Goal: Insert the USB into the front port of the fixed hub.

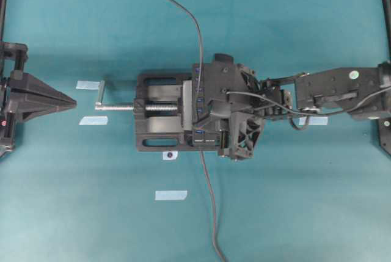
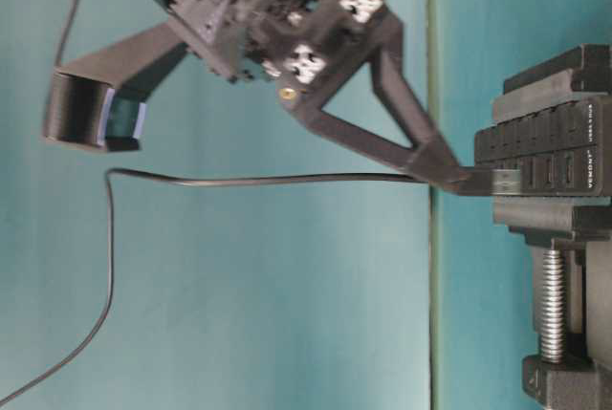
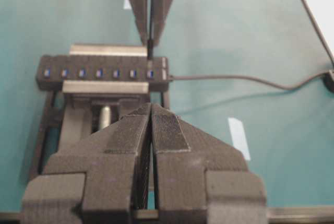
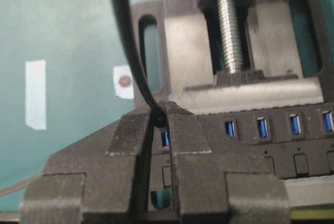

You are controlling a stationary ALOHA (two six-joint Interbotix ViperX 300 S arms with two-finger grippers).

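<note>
Over the fixed hub (image 1: pixel 198 104), right gripper (image 4: pixel 159 125)

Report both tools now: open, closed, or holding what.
Left tool: closed, holding nothing, parked away from the vise.
Right tool: closed on the USB, at the fixed hub.

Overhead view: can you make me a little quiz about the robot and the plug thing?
1. True or false: the left gripper holds the small black USB plug.
2. How many blue ports does the long black bar-shaped hub show?
3. What clamps the hub? A: black vise with silver screw. B: tape. C: left gripper.

Key: 1 false, the right gripper holds it. 2 seven. 3 A.
</note>
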